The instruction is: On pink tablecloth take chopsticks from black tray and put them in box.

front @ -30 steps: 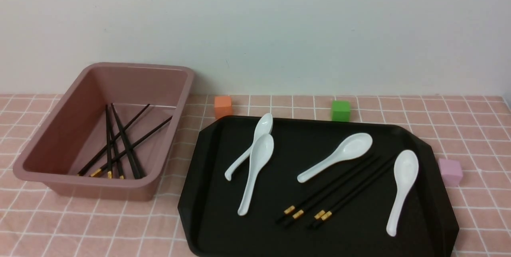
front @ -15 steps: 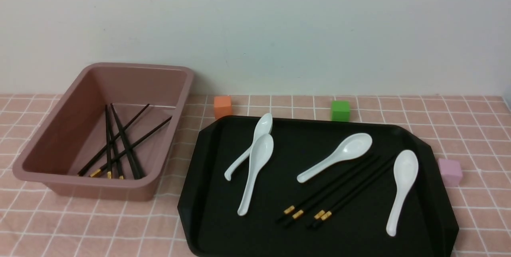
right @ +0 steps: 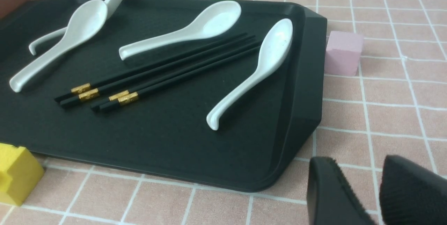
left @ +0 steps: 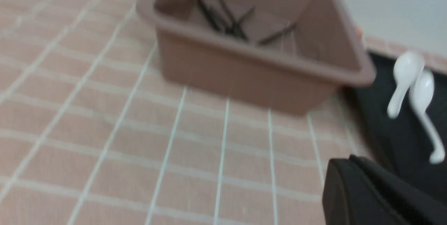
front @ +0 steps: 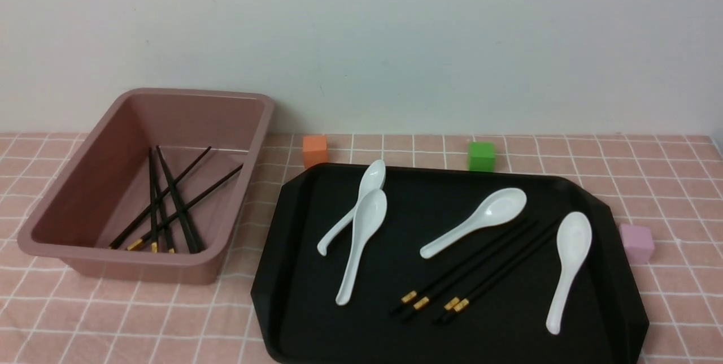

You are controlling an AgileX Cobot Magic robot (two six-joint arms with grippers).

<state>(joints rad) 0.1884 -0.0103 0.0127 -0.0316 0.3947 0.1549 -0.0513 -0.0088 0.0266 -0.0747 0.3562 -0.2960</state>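
Apparently stood at the start of another pick-up, with right gripper (right: 359, 161) parted and grasping nothing, and left gripper (left: 344, 159) clenched on nothing visible. Had four chopsticks (front: 461, 306) left on the black tray (front: 350, 341), in two close pairs, gold-banded ends towards the robot; had others lying crossed in the box (front: 135, 258), over to the left on the pink tablecloth (front: 164, 307).

Called for the right jaws, probably, as the nearer ones to begin from. Needed first to line up over one pair, then to turn square across the sticks, a little beyond the gold bands. Had to go down low enough to straddle such slim shafts, yet stop short of pressing into the tray. Risked nudging the white spoon (front: 573, 239) near the thin ends, or rolling the neighbouring pair, with too wide a sweep. Called for a gentle, even squeeze, a straight lift, and a check for tilt before crossing. Required clearance over the box's rim, then a low release inside, well within the walls.
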